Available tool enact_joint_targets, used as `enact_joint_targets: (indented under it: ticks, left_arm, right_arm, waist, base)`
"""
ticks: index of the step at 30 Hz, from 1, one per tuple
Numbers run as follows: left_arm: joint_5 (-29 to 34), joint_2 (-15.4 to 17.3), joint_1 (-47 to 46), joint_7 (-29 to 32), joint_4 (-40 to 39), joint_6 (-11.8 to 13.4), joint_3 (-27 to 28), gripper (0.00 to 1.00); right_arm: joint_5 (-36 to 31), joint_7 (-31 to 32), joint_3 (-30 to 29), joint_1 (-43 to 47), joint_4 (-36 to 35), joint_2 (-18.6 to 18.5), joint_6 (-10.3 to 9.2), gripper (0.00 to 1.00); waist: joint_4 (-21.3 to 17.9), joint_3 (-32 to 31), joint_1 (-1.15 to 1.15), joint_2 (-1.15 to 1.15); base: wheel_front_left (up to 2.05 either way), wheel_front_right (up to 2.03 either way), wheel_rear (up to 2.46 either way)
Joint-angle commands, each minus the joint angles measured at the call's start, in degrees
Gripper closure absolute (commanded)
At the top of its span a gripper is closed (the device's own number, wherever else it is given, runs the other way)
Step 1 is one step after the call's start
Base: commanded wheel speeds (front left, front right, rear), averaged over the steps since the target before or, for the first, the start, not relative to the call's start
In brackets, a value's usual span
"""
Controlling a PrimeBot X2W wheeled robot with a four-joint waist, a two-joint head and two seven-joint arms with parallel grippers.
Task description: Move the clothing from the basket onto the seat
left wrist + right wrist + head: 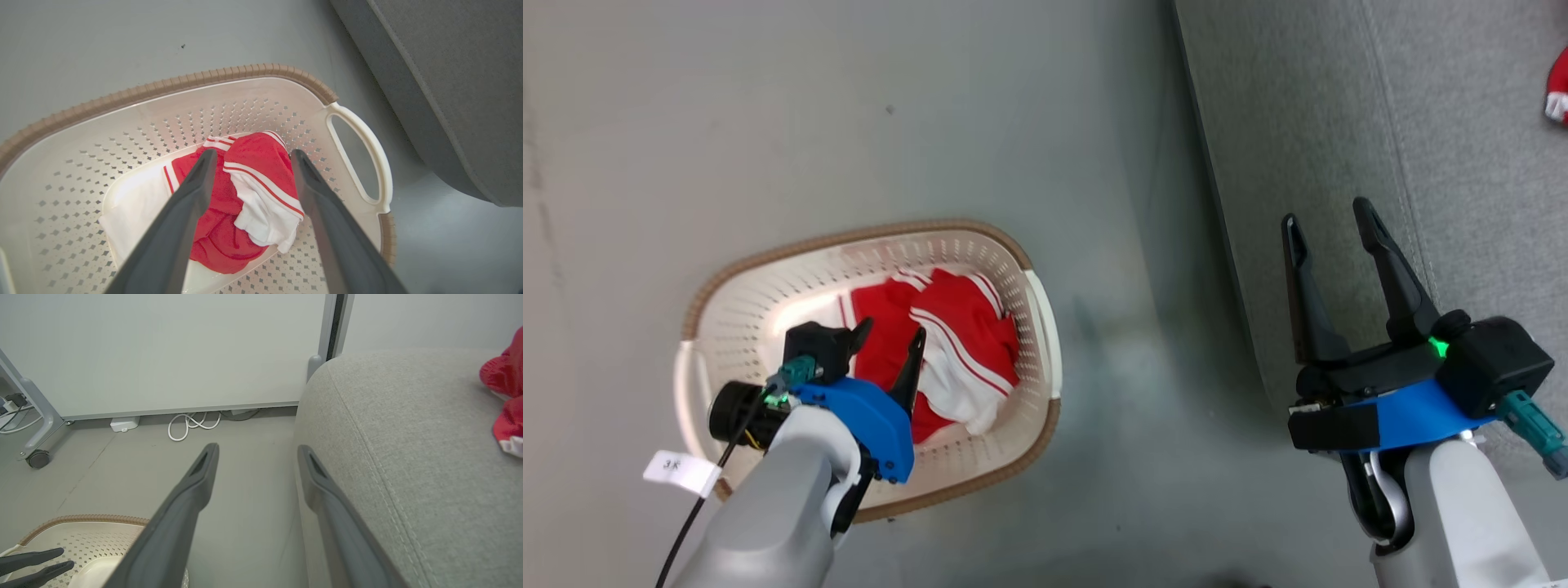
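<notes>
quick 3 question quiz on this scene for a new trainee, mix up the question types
1. True or false: the left gripper hangs open over the striped red garment in the basket.
2. Where is the right gripper?
A. inside the basket
B. open, by the edge of the seat
C. shut on a garment
3. Fill in: the piece of cloth lying on the seat, cut off by the edge of the right wrist view, is ___ in colour.

Key: 1 true; 2 B; 3 red.
</notes>
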Motion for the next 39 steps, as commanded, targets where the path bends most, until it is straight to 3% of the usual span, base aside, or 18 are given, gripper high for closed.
enact_joint_targets:
  ticks: [1, 18, 33, 35, 39]
  left_arm:
    - [-0.39, 0.46, -2.11, 0.4, 0.93, -0.12, -0.71, 0.0]
    - [-6.71, 3.23, -13.34, 3.84, 8.28, -0.12, -7.87, 0.0]
    - [-11.2, 3.42, -18.71, 2.46, 12.19, 0.5, -11.43, 0.0]
    - [-11.33, 2.89, -19.45, 3.27, 14.27, 1.82, -11.3, 0.0]
    - [-12.52, 1.57, -20.14, 6.37, 16.88, 1.22, -11.36, 0.0]
  right_arm:
    - [0.55, -0.53, 0.25, -1.65, -0.68, 0.06, 0.03, 0.0]
    - [3.37, -1.46, 2.24, -3.95, -5.0, 0.05, 0.03, 0.0]
    - [4.59, -1.42, 2.88, -4.33, -5.9, 0.04, 0.03, 0.0]
    - [4.58, -1.42, 2.92, -4.37, -6.01, 0.04, 0.03, 0.0]
    - [4.56, -1.33, 3.07, -4.18, -6.19, 0.04, 0.03, 0.0]
  waist:
    - [-3.3, 5.5, -0.02, 0.0]
    - [-6.05, 18.81, -0.02, 0.0]
    - [-6.65, 21.74, -0.02, 0.0]
    - [-6.61, 21.94, -0.02, 0.0]
    - [-6.29, 22.34, -0.02, 0.0]
  base:
    - [0.0, 0.0, 0.0]
    - [0.0, 0.0, 0.0]
    - [0.0, 0.0, 0.0]
    - [0.0, 0.0, 0.0]
    - [0.0, 0.0, 0.0]
